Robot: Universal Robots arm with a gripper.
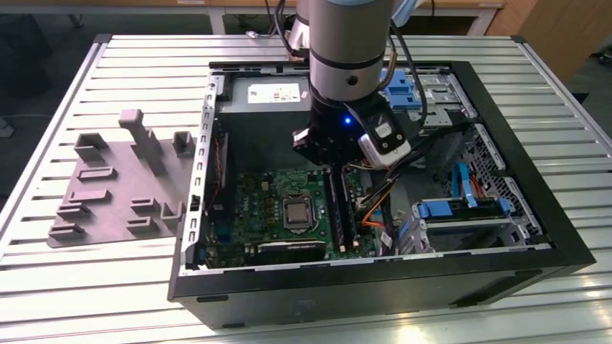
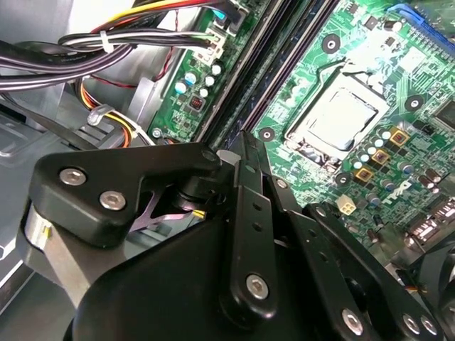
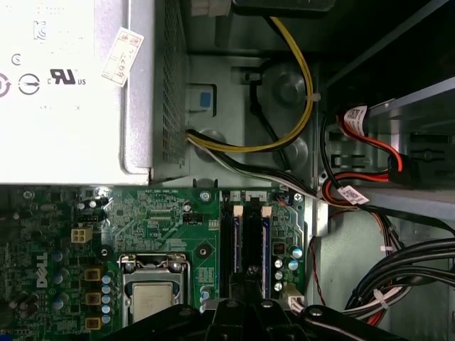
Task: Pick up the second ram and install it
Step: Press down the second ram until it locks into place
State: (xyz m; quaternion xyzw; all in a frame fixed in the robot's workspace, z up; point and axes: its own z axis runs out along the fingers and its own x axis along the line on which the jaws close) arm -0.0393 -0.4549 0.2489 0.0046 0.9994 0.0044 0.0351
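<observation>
My tool [image 1: 330, 169] hangs inside the open case [image 1: 535, 236], in the middle of the exterior view, low over the green board [image 1: 254, 215]. In the second wrist view the fingers [image 2: 250, 213] are drawn close together, leaving a narrow tip. I cannot tell whether anything is pinched between them.

In the exterior view the ram [image 1: 337, 209] looks to be the long dark strip running straight from under my tool toward the bottom of the frame. It stands on the board just to the exterior view's right of the processor socket [image 1: 298, 213]. In the first wrist view two long dark slots [image 3: 249, 238] lie side by side, with pale clips at their far ends. My tool is in line with them. I cannot tell which slot holds the ram, or whether it is fully seated.

The power supply [image 1: 272, 93] sits in the case beyond the board, toward the top of the exterior view. Orange and yellow cables [image 1: 375, 208] bunch just beside the slots on the exterior view's right, and blue drive brackets [image 1: 459, 208] lie farther that way. On the counter [image 1: 96, 287], at the exterior view's left of the case, lies the grey tray [image 1: 115, 193] with its raised blocks, well apart from my tool.
</observation>
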